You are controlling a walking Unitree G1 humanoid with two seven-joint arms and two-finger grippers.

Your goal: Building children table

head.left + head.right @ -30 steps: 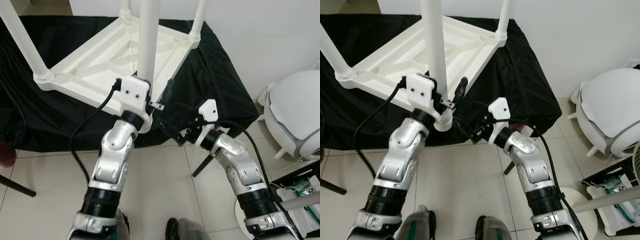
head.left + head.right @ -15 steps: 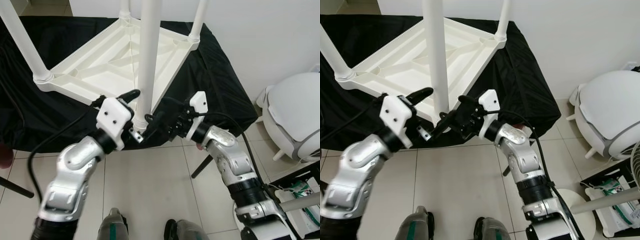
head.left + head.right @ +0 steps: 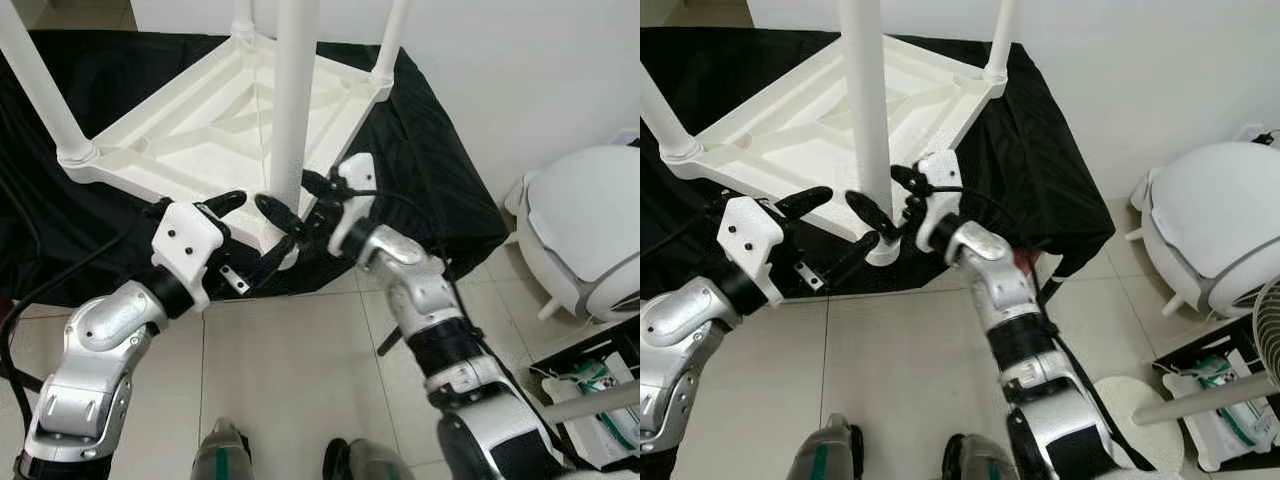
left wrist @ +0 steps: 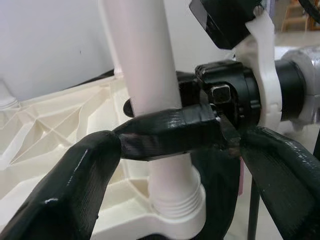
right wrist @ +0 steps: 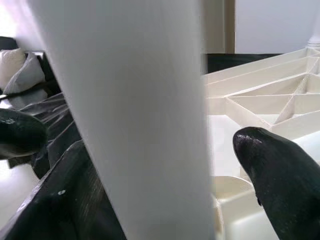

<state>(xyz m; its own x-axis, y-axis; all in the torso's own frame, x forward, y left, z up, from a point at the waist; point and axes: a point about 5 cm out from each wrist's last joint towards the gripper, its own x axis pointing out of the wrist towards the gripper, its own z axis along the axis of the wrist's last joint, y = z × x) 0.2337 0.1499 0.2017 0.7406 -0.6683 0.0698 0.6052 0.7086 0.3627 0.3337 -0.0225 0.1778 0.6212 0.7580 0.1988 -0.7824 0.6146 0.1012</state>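
The white children's table (image 3: 190,130) lies upside down on a black cloth, its legs pointing up. The near white leg (image 3: 292,100) stands screwed into the front corner socket (image 4: 175,210). My right gripper (image 3: 290,195) is open, its two black fingers straddling this leg just above the base, with a gap at one finger (image 5: 275,170). My left gripper (image 3: 255,230) is open a little in front and to the left of that corner, holding nothing. In the left wrist view a right finger (image 4: 170,132) crosses in front of the leg (image 4: 145,60).
The black cloth (image 3: 430,150) hangs over the work surface's front edge. A white rounded appliance (image 3: 585,230) sits on the tiled floor to the right, with a box of packets (image 3: 600,385) near it. A white wall rises behind.
My left gripper has let go of the near leg, opened and drawn back to the left. My right gripper has come up and forward, and its fingers now straddle the leg.
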